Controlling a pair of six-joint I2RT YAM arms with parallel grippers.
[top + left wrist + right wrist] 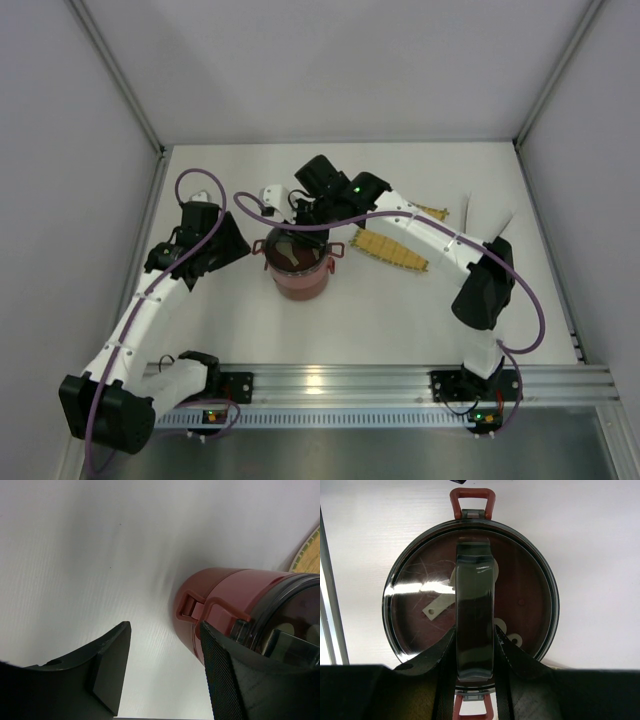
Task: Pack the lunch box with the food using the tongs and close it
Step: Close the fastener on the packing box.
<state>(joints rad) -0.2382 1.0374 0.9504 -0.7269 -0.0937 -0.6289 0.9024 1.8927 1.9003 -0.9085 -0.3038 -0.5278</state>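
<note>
right hand (475, 635) is narrowed on the bar handle (475, 595) of the dark see-through domed lid (525, 580), one finger on each side of the bar. the lid sits on top of the dark-red lunch box (300, 283), which stands upright mid-bench (400, 320), just left of the yellow woven mat (392, 252). left hand (164, 630) is spread wide and holds nothing, high at the box's left side, with one finger just beside a red side handle (227, 607); whether they touch i cannot tell.
</note>
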